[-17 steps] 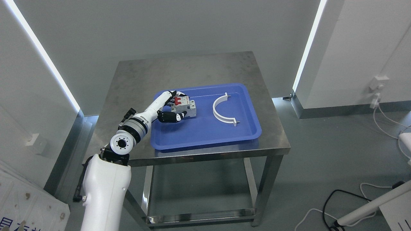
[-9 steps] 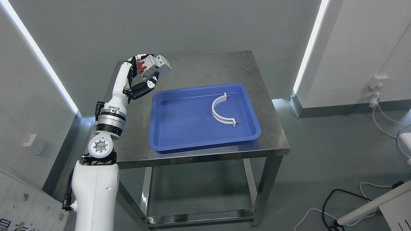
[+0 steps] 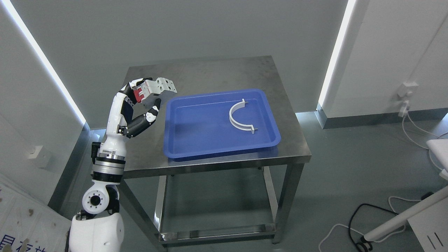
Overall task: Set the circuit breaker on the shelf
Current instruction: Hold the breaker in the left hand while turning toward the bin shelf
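The white robot left hand (image 3: 141,101), at the frame's left, had lifted the grey circuit breaker with red switches (image 3: 155,91) out of the blue plastic tray (image 3: 196,150), fingers clamped round it, and drawn it leftward; no shelf showed yet.

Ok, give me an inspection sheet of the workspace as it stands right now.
Surface: steel table, bare around a blue tray.
Job's things: circuit breaker held in the air over the table's left edge, outside the tray; no shelf in view.
Clutter: white curved bracket lying in the tray.
Hands: left hand, fingers closed on the breaker; right not in view.
Cables: white and black cables on the floor at lower right; a white cable hangs from a wall outlet.
Surroundings: grey walls, light strips.
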